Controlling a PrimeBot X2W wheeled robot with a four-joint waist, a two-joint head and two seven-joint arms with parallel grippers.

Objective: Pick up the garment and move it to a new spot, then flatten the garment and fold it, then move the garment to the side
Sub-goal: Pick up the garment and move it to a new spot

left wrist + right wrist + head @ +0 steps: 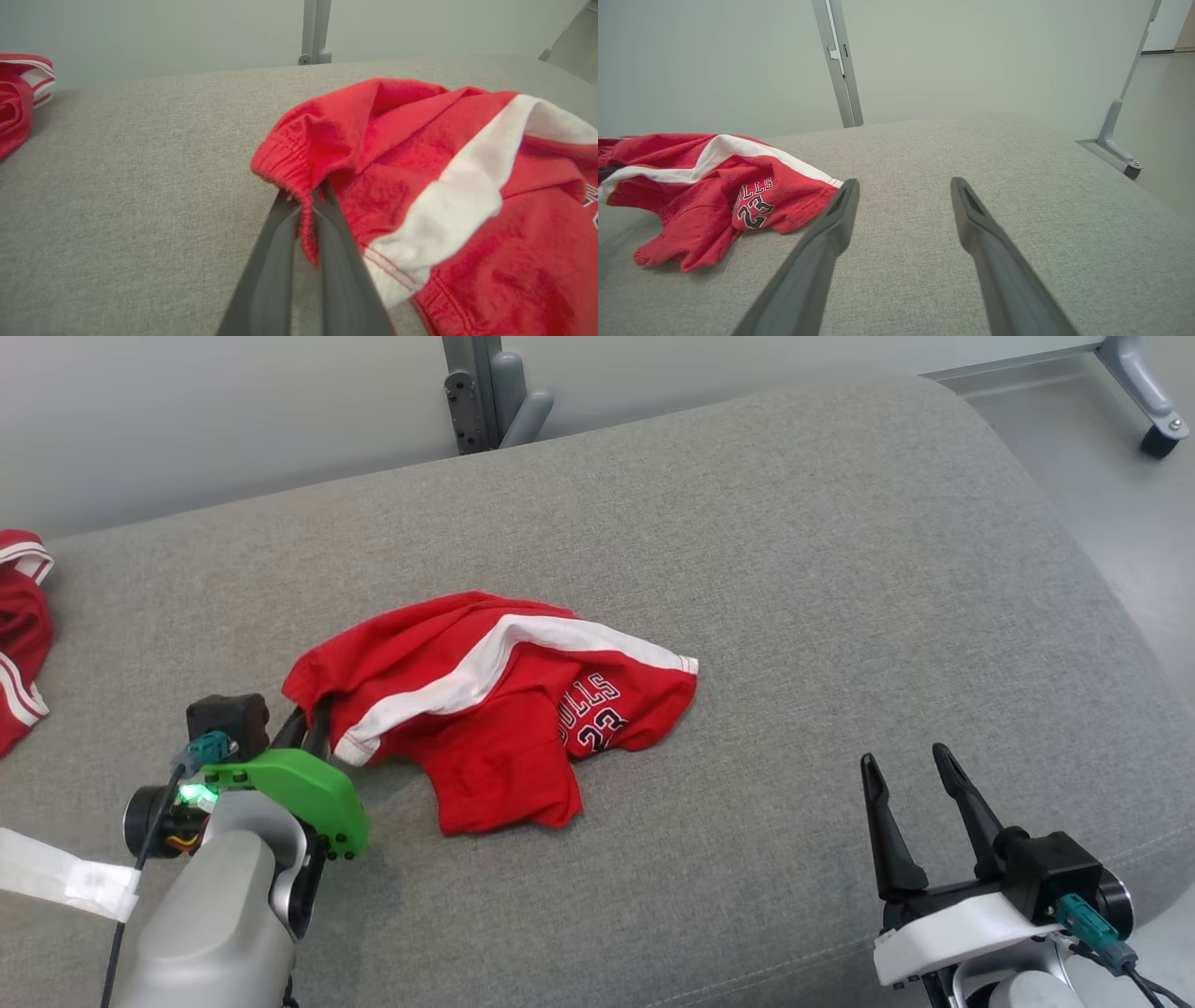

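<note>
The garment (pixel 485 709) is a pair of red shorts with a white side stripe and a "BULLS 23" print, lying crumpled in the middle of the grey couch cushion (pixel 747 569). My left gripper (pixel 313 723) is at its left edge, shut on the red elastic waistband (pixel 299 186), which bunches between the two dark fingers (pixel 266 275). In the right wrist view the garment (pixel 714 186) lies to the left. My right gripper (pixel 906 765) stands open over bare cushion at the lower right, apart from the cloth, nothing between its fingers (pixel 822 242).
Another red and white garment (pixel 19 635) lies at the cushion's far left edge. A grey metal post (pixel 490 392) stands behind the cushion, and a wheeled frame leg (pixel 1148 401) sits on the floor at the back right. The cushion rounds off at the right.
</note>
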